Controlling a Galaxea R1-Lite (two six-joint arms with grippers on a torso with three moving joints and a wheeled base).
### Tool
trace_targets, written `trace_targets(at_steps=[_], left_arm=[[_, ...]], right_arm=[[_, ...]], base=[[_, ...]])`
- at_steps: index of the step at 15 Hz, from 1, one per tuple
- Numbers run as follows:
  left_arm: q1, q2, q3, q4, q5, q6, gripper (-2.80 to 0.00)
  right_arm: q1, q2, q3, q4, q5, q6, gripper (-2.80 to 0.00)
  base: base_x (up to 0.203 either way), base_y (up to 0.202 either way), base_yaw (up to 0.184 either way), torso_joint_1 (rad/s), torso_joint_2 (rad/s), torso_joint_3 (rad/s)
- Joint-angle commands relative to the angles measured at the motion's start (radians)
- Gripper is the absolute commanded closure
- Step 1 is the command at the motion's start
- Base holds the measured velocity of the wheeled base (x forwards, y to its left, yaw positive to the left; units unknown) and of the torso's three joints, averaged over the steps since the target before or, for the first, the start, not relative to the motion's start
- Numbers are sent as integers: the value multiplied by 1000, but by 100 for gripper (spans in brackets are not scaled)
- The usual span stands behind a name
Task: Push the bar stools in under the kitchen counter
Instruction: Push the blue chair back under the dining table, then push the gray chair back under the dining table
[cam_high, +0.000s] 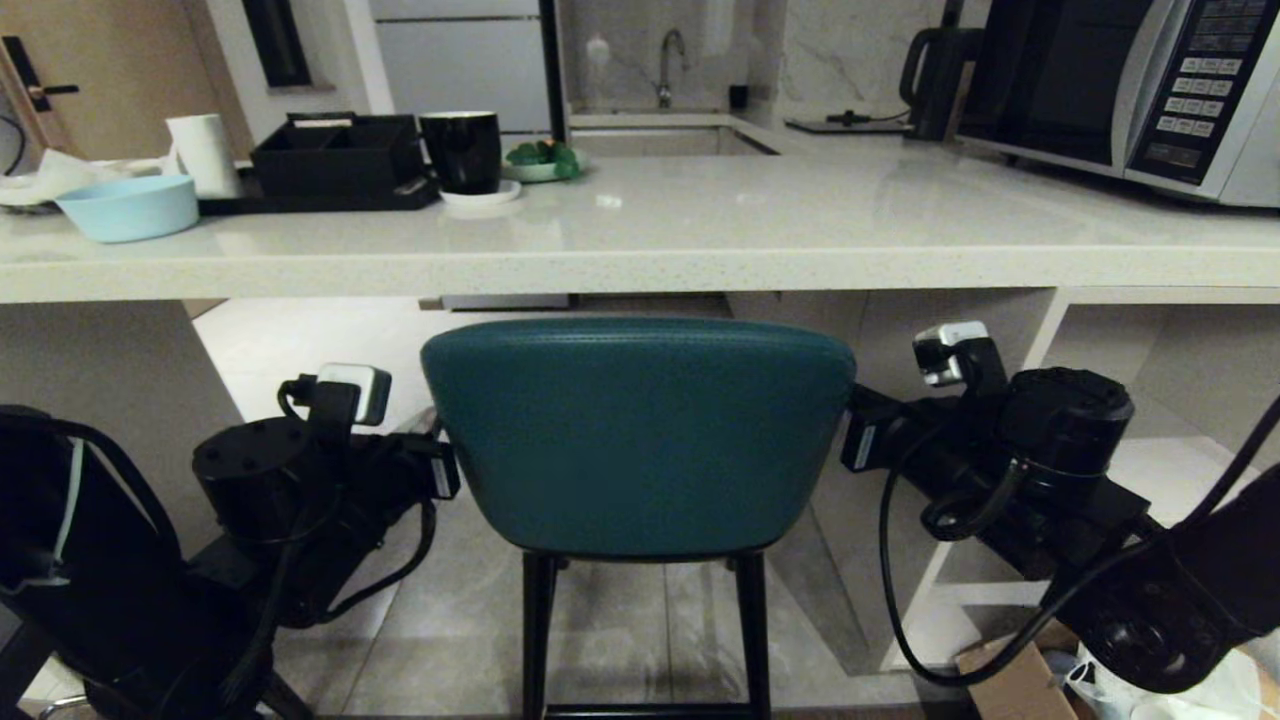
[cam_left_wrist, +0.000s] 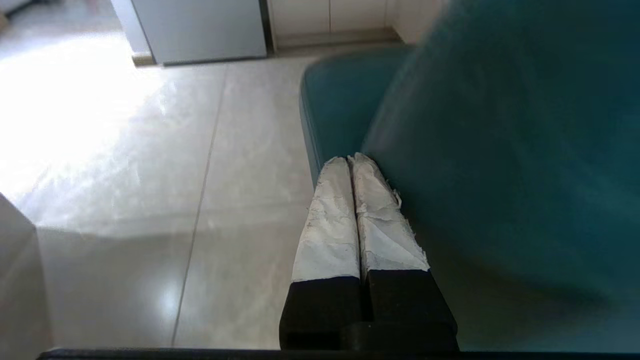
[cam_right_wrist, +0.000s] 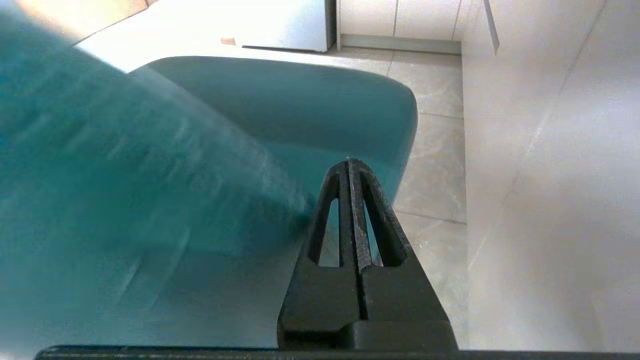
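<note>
A teal padded bar stool (cam_high: 640, 440) with thin black legs stands in front of me, its curved back just below the edge of the pale speckled kitchen counter (cam_high: 640, 262). My left gripper (cam_left_wrist: 350, 159) is shut, its white-wrapped fingers lying against the left side of the stool's back (cam_left_wrist: 500, 150). My right gripper (cam_right_wrist: 348, 161) is shut too, its black fingers resting against the right side of the back (cam_right_wrist: 100, 175), with the seat (cam_right_wrist: 300, 100) ahead of them. In the head view both arms (cam_high: 300, 480) (cam_high: 1010, 440) flank the stool and their fingertips are hidden behind its back.
The counter carries a microwave (cam_high: 1130, 90), a kettle (cam_high: 935, 80), a black mug (cam_high: 460, 150), a black tray (cam_high: 335, 160) and a blue bowl (cam_high: 130, 207). A slab panel (cam_high: 100, 420) and white shelving (cam_high: 1050, 330) bound the bay. A cardboard box (cam_high: 1010, 685) lies low right.
</note>
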Motion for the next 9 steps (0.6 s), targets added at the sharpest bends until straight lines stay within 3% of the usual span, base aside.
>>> trace_targets(at_steps=[1,4,7,9], left_arm=[[-5,-73,53,-18,16,-24,0],[-7,-170,117,-18,19,-37,0],[-5,-258,179,-18,94,-36,0],[2,-338,222,-18,110,-35,0]], right_arm=[[-14,-73,58,-10,-47,0,0],[-23,-182,105,3,-80,0,0],[-42,-316,123,77,-86,-1,0],[-63,-416,149,126,-87,-2,0]], base=[[0,0,0,0,0,0],[0,0,0,0,0,0],[0,0,0,0,0,0],[0,0,0,0,0,0]])
